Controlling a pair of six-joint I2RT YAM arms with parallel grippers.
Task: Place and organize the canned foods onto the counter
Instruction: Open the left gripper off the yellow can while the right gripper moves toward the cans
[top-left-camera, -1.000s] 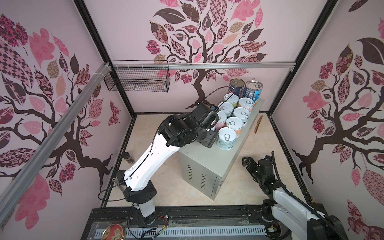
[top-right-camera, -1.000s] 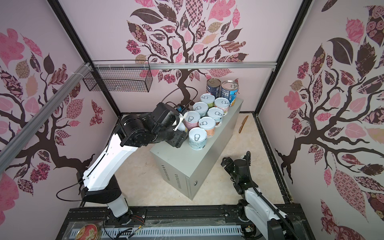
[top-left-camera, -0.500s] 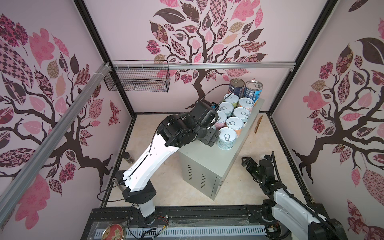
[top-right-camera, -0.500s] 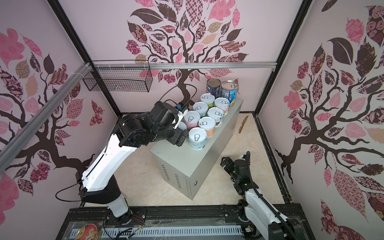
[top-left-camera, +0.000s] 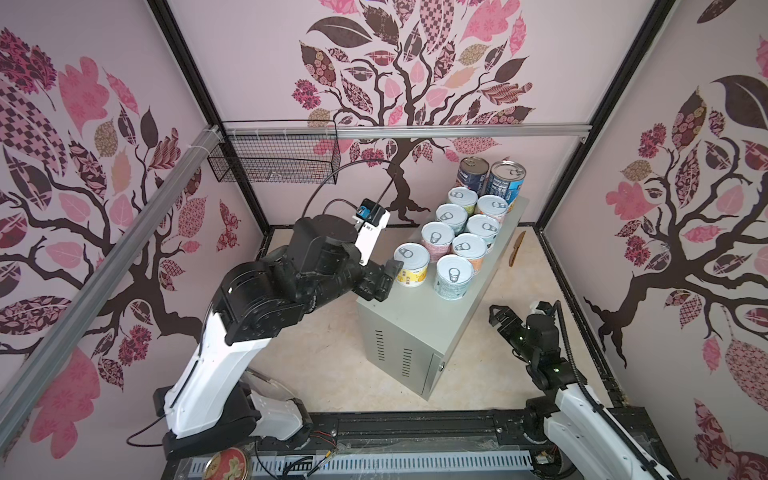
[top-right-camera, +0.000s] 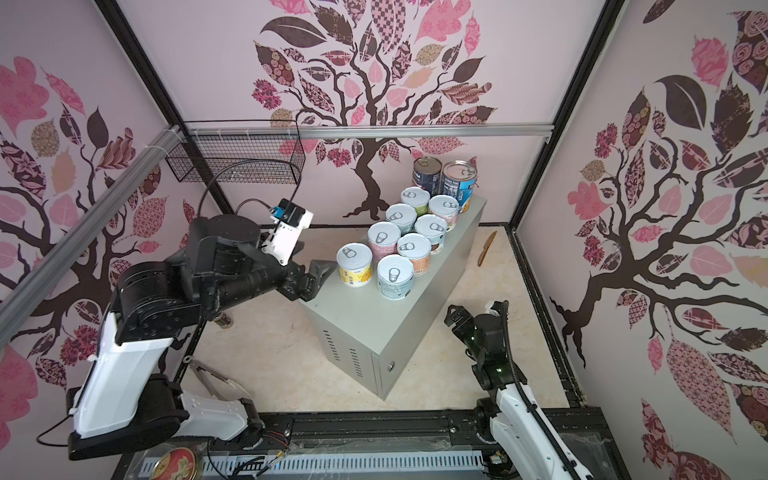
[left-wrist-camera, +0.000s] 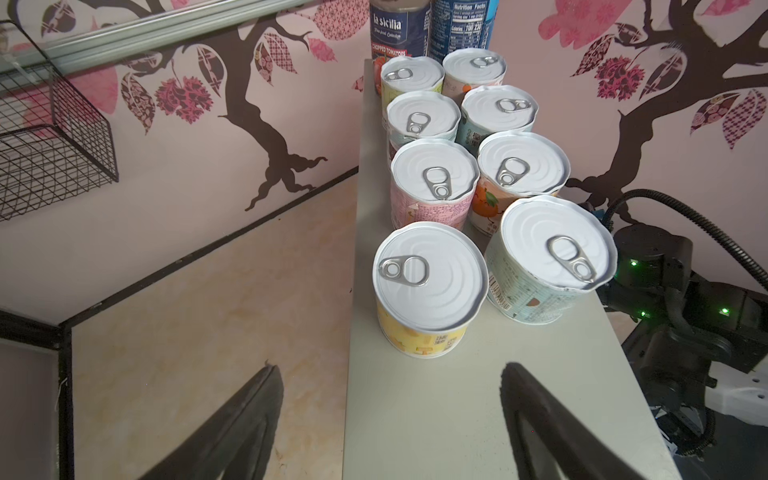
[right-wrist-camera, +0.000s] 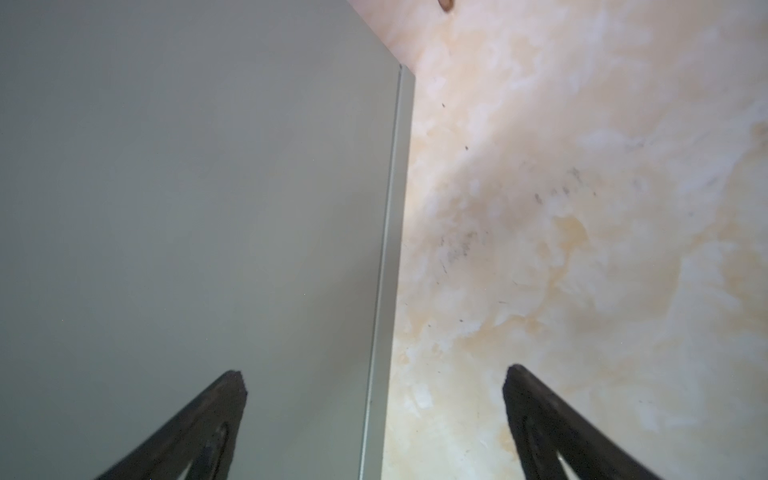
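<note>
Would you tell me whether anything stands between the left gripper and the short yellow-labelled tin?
Nothing visible does. The open left gripper faces the short yellow-labelled tin across a bare strip of the long grey metal box; the other tins stand beyond it.

Robot test booth, black frame (top-left-camera: 181, 62), tree-decal walls (top-left-camera: 415, 75), rail-mounted arms (top-left-camera: 216, 365)

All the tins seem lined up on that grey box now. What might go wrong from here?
1. The open left hand hovers close to the yellow can, which stands near the grey box's edge; a sideways swing might knock it to the floor.
2. The other cans are packed tight, so one bump could shove the neighbours; the pale green can also sits near an edge.
</note>
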